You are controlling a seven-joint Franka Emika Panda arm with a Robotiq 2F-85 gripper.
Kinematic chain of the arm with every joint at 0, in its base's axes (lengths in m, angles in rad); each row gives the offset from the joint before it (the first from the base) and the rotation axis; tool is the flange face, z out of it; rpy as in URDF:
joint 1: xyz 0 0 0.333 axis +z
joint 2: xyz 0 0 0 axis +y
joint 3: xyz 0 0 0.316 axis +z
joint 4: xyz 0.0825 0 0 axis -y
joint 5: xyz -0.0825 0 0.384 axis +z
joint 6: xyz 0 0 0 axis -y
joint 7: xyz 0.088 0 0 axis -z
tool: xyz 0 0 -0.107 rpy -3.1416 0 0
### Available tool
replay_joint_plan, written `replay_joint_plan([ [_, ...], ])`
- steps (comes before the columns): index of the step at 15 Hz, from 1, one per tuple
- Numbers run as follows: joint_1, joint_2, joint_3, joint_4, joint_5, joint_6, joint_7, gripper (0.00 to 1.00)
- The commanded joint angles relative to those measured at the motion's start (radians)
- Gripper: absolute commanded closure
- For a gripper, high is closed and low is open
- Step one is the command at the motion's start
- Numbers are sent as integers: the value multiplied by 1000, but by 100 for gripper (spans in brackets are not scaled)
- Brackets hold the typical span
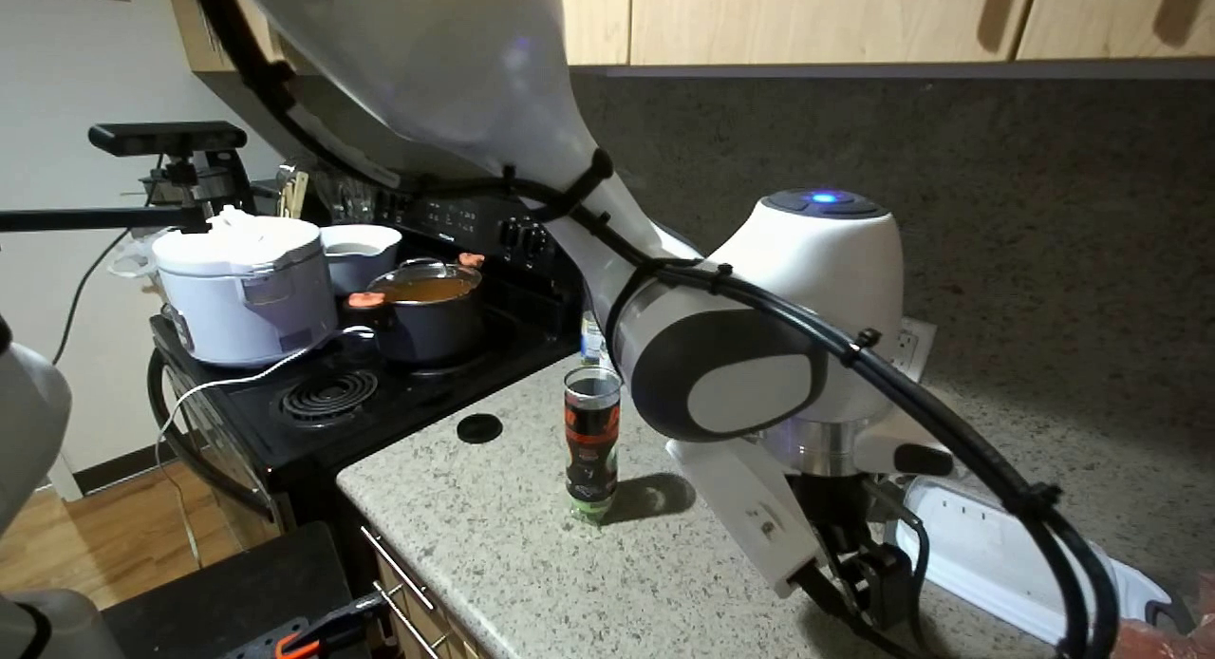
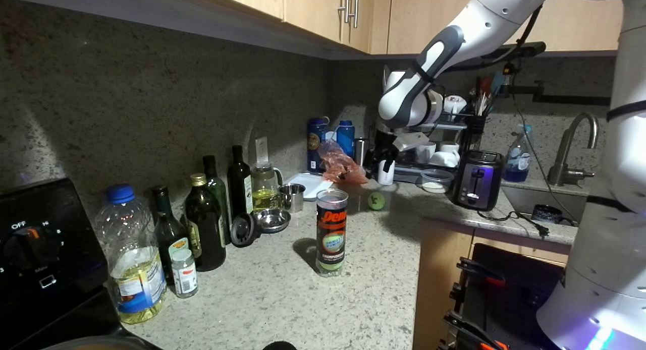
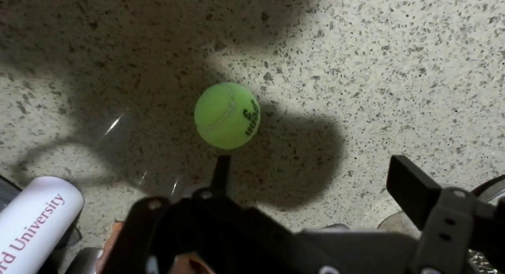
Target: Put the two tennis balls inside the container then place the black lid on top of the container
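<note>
One tennis ball rests on the speckled counter, seen in the wrist view and in an exterior view. The container, a clear tube with a dark red-lettered label, stands upright nearer the stove in both exterior views. Yellow-green shows through its base, a ball at the bottom. Flat on the counter beside the tube lies the black lid. My gripper is open, fingers wide apart and nothing between them. It hangs above the counter close to the loose ball, which sits ahead of the left finger.
A white bottle, an orange plastic bag and a white tray sit around the gripper. A toaster stands by the sink. Dark glass bottles and a metal bowl line the wall beside the tube.
</note>
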Motion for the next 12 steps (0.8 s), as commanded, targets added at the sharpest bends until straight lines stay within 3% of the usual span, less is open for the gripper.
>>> replay_joint_plan([
  [1,-22,68,13,91,24,-67,16,0],
  [12,-111,318,45,394,117,-336,-4,0],
])
